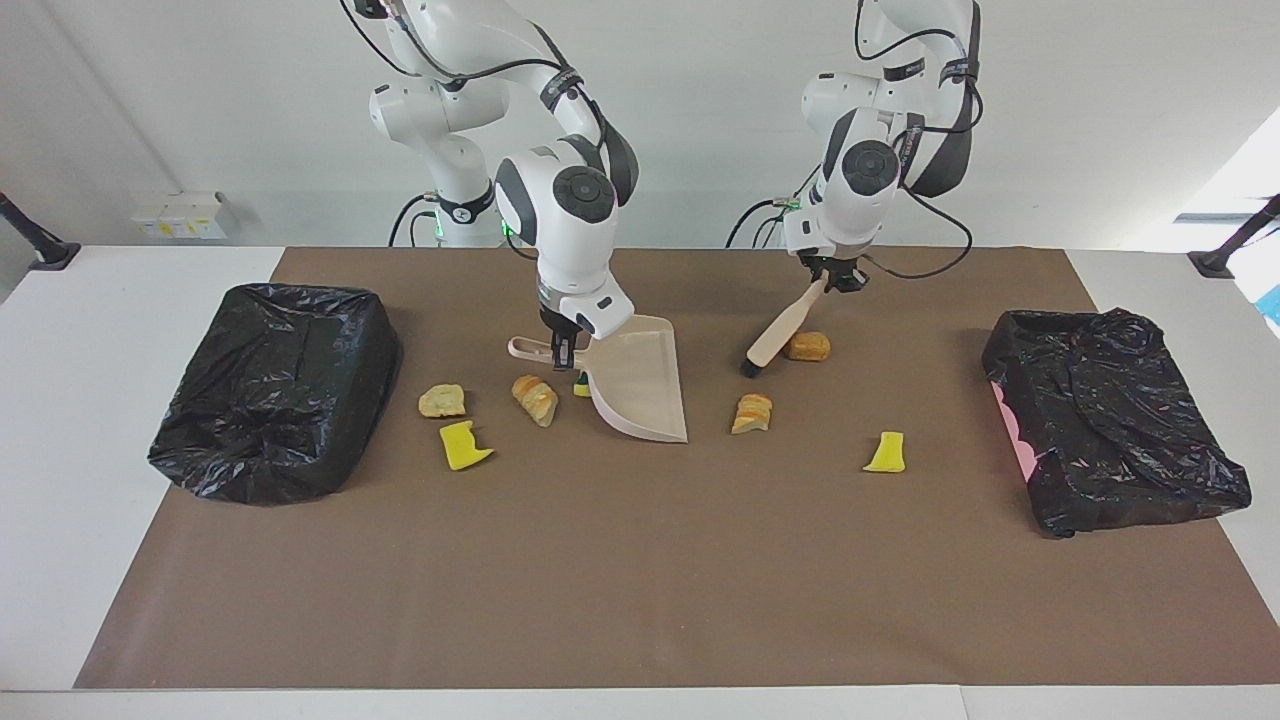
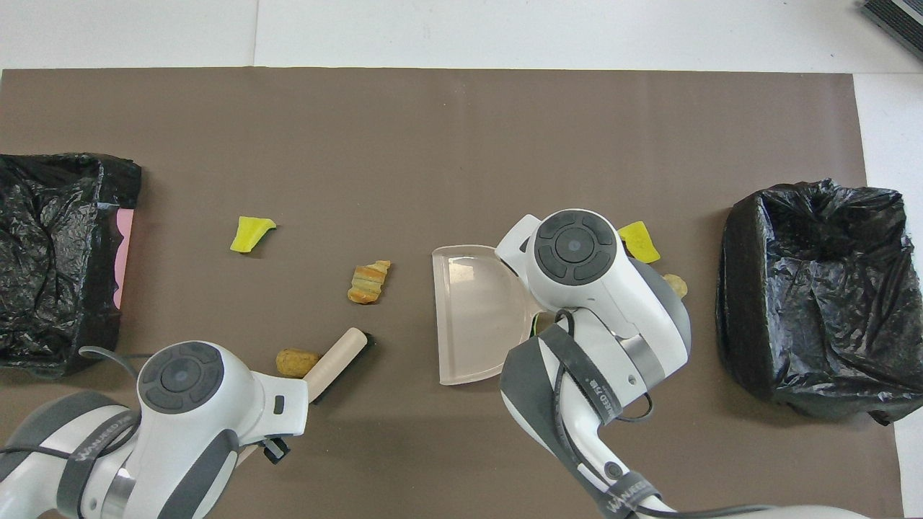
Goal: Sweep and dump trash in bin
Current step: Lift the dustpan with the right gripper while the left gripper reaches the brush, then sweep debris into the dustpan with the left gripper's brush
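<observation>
Yellow and tan trash scattered on mat

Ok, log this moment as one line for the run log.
left gripper: shut on beige black-bristled brush, beside tan bread chunk | right gripper: shut on beige plastic dustpan handle | pan: empty

A mat covers the table, with one bin at the right arm's end and another bin at the left arm's end. The dustpan stands tilted near the middle. Between it and the first bin lie four scraps: one beside the pan, a sponge bit against it, and two nearer the bin. Toward the other bin lie a chunk and a sponge bit. Nearer the robots, the brush slants down beside a chunk.
</observation>
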